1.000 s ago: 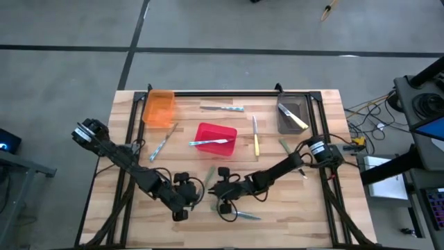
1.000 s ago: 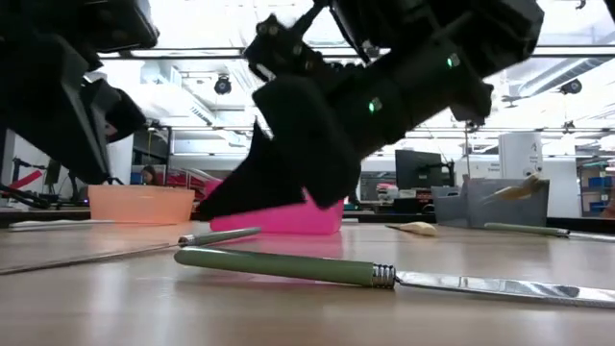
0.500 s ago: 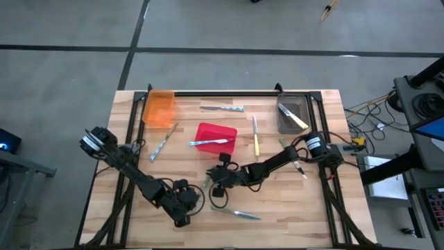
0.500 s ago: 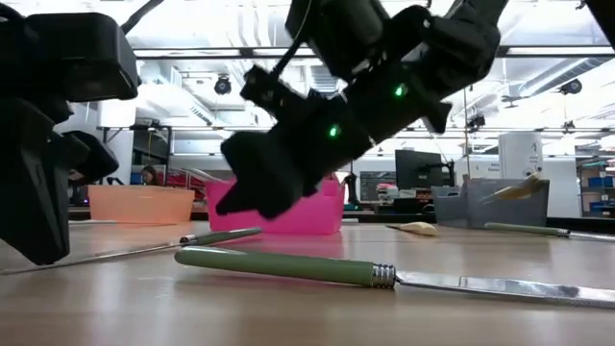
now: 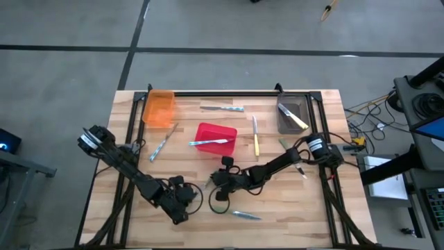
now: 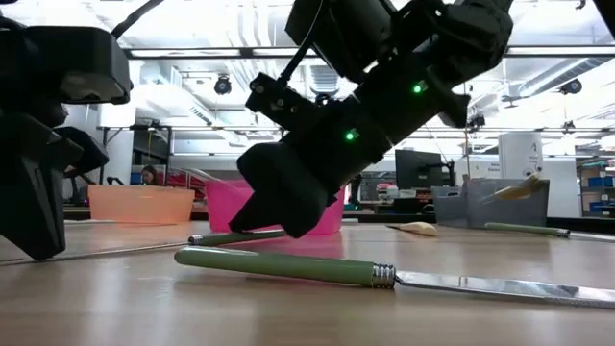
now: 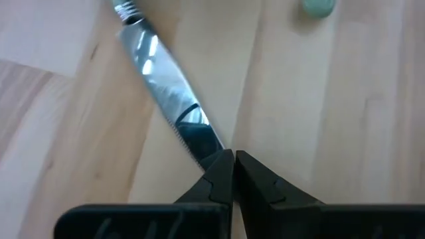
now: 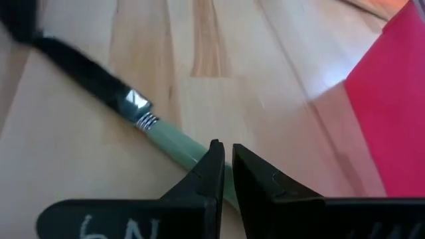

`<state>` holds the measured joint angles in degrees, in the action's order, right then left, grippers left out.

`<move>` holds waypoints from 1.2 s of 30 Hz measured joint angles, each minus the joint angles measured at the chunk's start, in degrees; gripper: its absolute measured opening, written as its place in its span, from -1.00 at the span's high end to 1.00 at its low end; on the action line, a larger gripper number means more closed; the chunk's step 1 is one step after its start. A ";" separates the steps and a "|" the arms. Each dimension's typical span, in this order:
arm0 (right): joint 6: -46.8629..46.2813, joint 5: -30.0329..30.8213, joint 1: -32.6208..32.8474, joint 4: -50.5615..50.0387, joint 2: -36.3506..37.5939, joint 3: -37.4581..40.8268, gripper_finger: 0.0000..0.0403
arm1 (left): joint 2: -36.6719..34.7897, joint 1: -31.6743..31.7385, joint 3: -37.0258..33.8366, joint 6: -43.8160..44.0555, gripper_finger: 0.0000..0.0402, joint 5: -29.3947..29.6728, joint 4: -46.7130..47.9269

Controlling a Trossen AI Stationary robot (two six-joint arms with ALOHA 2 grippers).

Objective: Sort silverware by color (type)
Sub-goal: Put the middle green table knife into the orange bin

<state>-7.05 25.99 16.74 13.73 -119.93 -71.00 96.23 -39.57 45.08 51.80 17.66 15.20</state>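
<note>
Right gripper (image 5: 216,182) has moved from the front edge toward the red bin (image 5: 216,137), fingers nearly clenched over a green-handled utensil (image 8: 174,142) just before that bin (left gripper (image 5: 182,207) shut, empty), so its sorting has begun.

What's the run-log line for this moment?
left gripper: shut, tips at knife blade | right gripper: shut, tips over green-handled utensil, near red bin | grey bin: yellow-handled utensil inside
</note>
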 joint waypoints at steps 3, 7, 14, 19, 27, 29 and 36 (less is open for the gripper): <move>-1.54 -0.28 0.67 -3.42 1.19 0.02 0.87 | -0.53 0.00 -0.13 -0.01 1.00 1.33 1.81; -2.12 -0.95 1.69 -9.07 3.61 0.08 0.87 | -0.66 0.09 -0.13 -0.36 1.00 2.99 3.60; -5.05 -3.05 3.05 -20.38 9.15 0.19 0.87 | -0.64 0.26 -0.22 -0.46 1.00 8.34 4.55; -7.70 -2.83 4.22 -27.52 12.05 0.19 0.87 | -0.64 1.16 0.06 -1.87 1.00 9.06 4.07; -8.48 -1.87 6.36 -29.90 16.33 0.83 0.87 | -0.71 1.49 4.53 -9.24 1.00 10.89 3.82; -8.45 -1.94 7.13 -29.66 17.67 1.85 0.87 | -0.96 1.49 6.34 -11.83 1.00 11.68 4.53; -7.50 -1.91 8.95 -15.24 23.03 12.48 0.87 | -1.43 1.49 12.00 -15.19 1.00 11.89 14.43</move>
<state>-14.54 24.07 25.69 -1.51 -96.90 -58.52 94.80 -38.09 57.08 36.60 29.55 29.63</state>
